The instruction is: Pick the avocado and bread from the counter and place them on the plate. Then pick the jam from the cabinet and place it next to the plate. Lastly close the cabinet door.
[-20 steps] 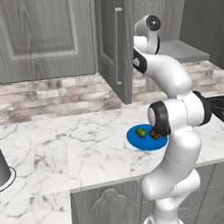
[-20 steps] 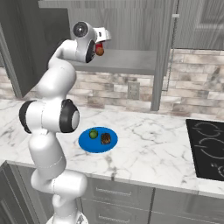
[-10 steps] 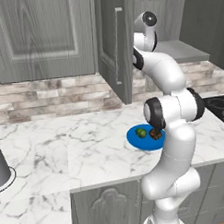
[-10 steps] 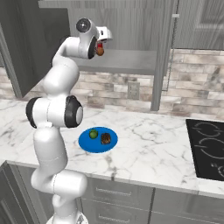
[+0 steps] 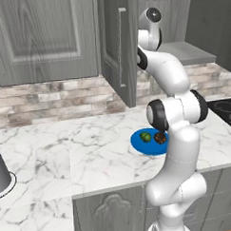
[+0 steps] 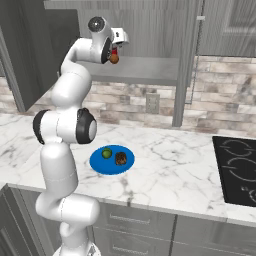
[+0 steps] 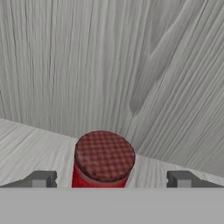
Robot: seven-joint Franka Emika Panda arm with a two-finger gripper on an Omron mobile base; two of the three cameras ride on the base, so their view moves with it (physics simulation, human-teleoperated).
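Left base view is showing the counter (image 5: 66, 153), a broad white marble worktop, spreading below the cabinet (image 5: 180, 19), whose grey shelf (image 5: 193, 52) is sitting above and beyond the plate. The cabinet door (image 5: 118, 46) is standing swung open, above the plate and to its left in this view, with its pale bar handle (image 5: 119, 47) facing the camera. The white arm is rising in front of the plate and reaching up toward the shelf. The plate (image 6: 97, 162), a bright blue disc, is lying flat on the counter, with the avocado (image 6: 106, 153) and the bread (image 6: 121, 159) resting on it side by side. In the right base view the gripper (image 6: 118, 44) is hanging at shelf height, well above the plate, beside an orange-brown ball (image 6: 114, 59). In the hand view the jam (image 7: 103, 159) is standing upright on the shelf between the spread fingertips (image 7: 42, 179), which are standing apart from it on both sides.
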